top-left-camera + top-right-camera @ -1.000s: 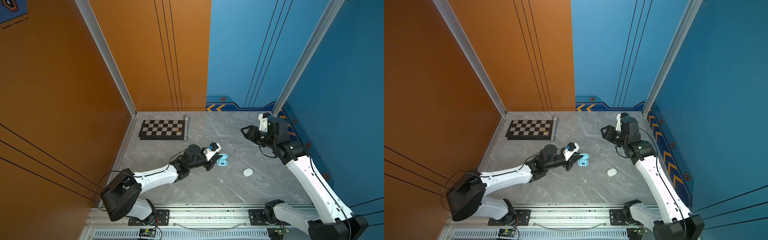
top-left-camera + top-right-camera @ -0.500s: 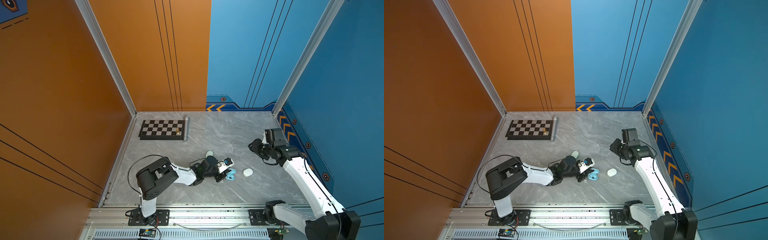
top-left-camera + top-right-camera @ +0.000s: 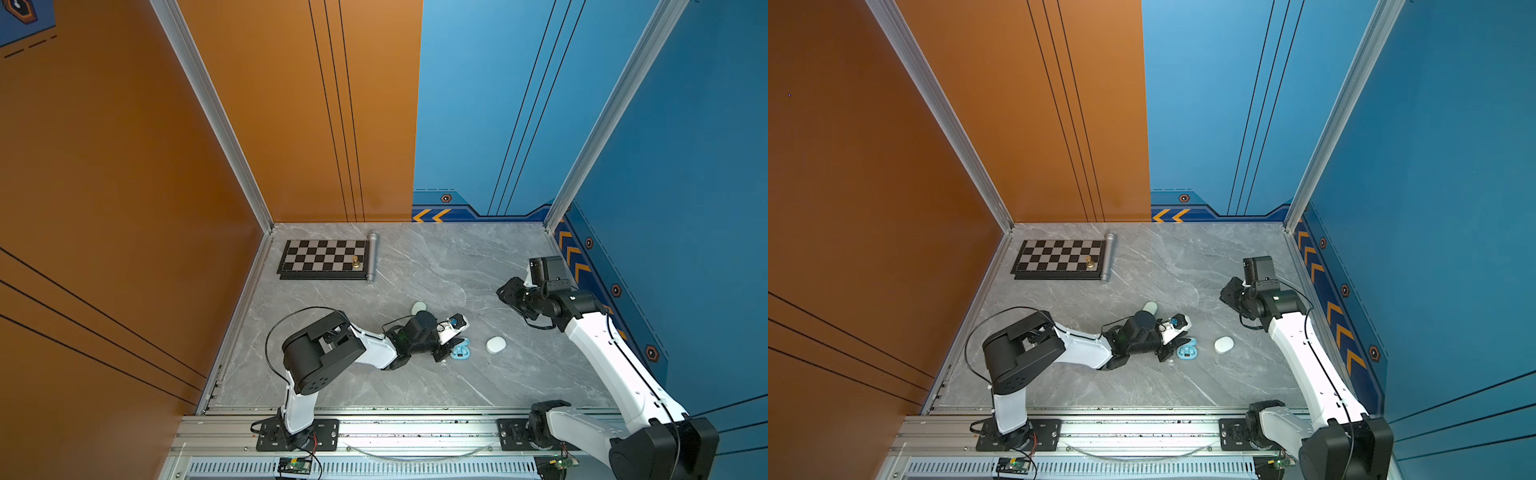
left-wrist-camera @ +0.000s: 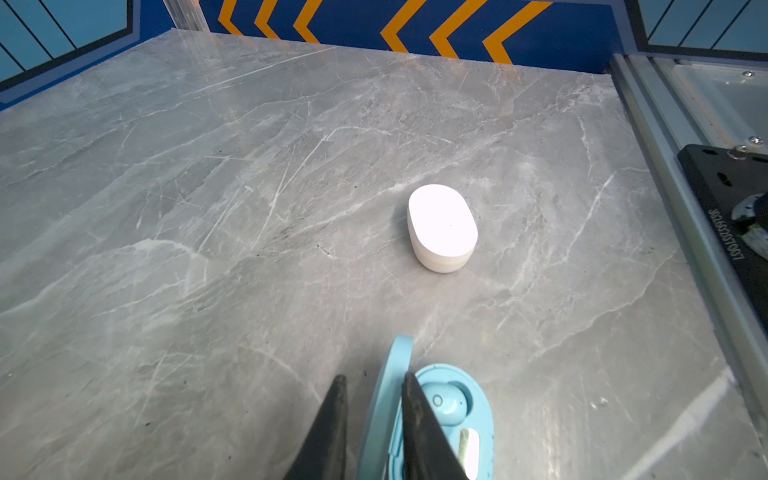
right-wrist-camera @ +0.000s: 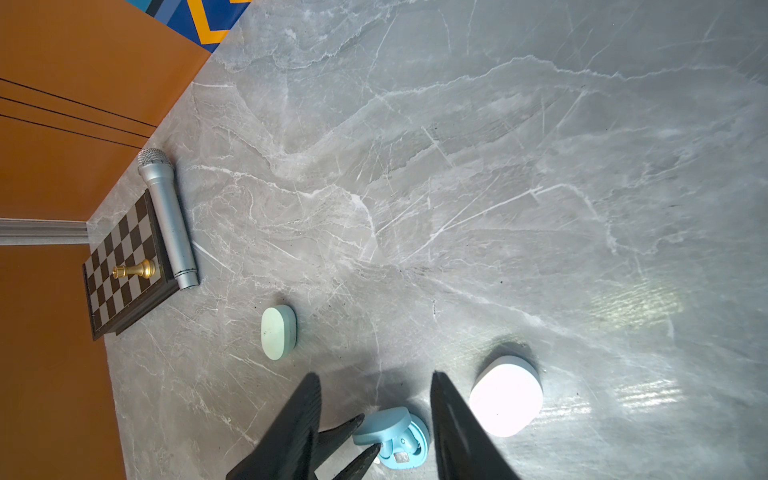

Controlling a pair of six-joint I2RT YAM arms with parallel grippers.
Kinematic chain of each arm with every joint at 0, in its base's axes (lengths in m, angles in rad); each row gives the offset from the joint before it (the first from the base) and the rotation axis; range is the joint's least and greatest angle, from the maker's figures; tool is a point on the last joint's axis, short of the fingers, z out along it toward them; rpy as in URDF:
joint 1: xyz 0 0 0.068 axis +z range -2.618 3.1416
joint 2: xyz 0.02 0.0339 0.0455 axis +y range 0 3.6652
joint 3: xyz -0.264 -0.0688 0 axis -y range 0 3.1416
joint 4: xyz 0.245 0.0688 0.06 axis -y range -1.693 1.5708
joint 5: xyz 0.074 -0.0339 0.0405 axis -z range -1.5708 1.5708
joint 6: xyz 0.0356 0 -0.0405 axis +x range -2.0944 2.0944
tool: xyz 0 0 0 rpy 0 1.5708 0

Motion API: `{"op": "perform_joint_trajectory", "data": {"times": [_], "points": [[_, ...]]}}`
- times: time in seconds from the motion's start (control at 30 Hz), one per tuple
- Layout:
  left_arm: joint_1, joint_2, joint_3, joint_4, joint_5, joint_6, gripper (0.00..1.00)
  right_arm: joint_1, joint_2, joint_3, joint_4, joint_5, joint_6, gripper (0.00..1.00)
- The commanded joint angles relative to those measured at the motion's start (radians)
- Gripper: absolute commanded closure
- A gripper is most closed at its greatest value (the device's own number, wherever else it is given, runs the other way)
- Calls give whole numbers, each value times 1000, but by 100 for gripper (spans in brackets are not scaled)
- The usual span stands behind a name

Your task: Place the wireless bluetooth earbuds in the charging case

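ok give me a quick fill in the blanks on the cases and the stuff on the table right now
1. The only open case is pale ____.
2. The gripper whose fingers straddle its raised lid belongs to the ____ arm.
3. The gold chess piece stands on the ____.
4. The closed case nearest the open one is ____.

Missing words: blue; left; chessboard; white
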Motion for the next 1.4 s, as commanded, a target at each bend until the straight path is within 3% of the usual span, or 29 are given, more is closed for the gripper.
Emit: {"op": "perform_joint_trajectory", "data": {"times": [0.0, 0.1, 0.17, 0.37, 0.43, 0.5, 0.63, 0.83, 1.13, 1.37], "points": [[12, -132, -31, 18, -64, -29, 72, 0, -8, -7, -30, -27, -84, 53], [25, -302, -104, 10, -137, -88, 64, 27, 23, -11, -57, -40, -205, 51], [44, -435, -144, -53, -182, -149, 49, 57, 66, -11, -81, -40, -276, 50], [131, -792, -96, -634, -214, -276, 21, 191, 236, 32, -127, 57, -426, 48], [160, -882, -95, -756, -203, -281, 8, 236, 287, 47, -128, 81, -447, 48], [190, -960, -115, -833, -203, -295, 2, 280, 332, 59, -121, 102, -453, 48], [240, -1083, -171, -897, -223, -361, 2, 354, 404, 70, -113, 123, -453, 48], [245, -1171, -220, -916, -334, -411, 2, 416, 403, 22, -102, 171, -441, 49], [262, -1162, -214, -964, -393, -455, 2, 452, 338, -80, -82, 172, -418, 49], [322, -1127, -192, -1006, -435, -509, 2, 435, 205, -42, -62, 138, -434, 49]]}}
